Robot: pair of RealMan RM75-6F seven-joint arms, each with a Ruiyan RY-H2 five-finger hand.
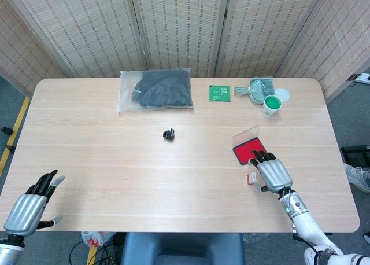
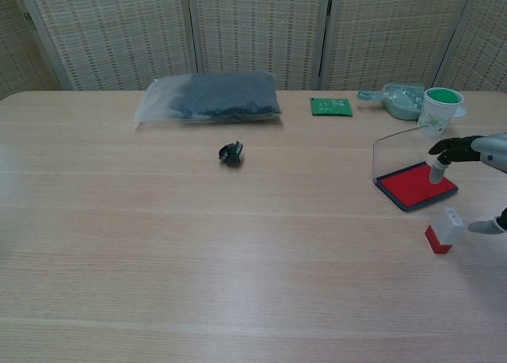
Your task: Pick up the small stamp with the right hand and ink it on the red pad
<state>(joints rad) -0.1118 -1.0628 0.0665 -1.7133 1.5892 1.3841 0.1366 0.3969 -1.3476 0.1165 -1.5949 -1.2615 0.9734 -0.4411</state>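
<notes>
Head view gives us the right hand (image 1: 272, 172) with fingers spread and nothing in them, hovering just right of the small stamp (image 1: 251, 179) on the table (image 1: 115, 161); its fingertips (image 1: 258, 157) reach over the near corner of the red pad (image 1: 247, 150). The pad's clear lid stands raised. Our left hand (image 1: 30, 204) lies open at the near left edge, well apart.
</notes>
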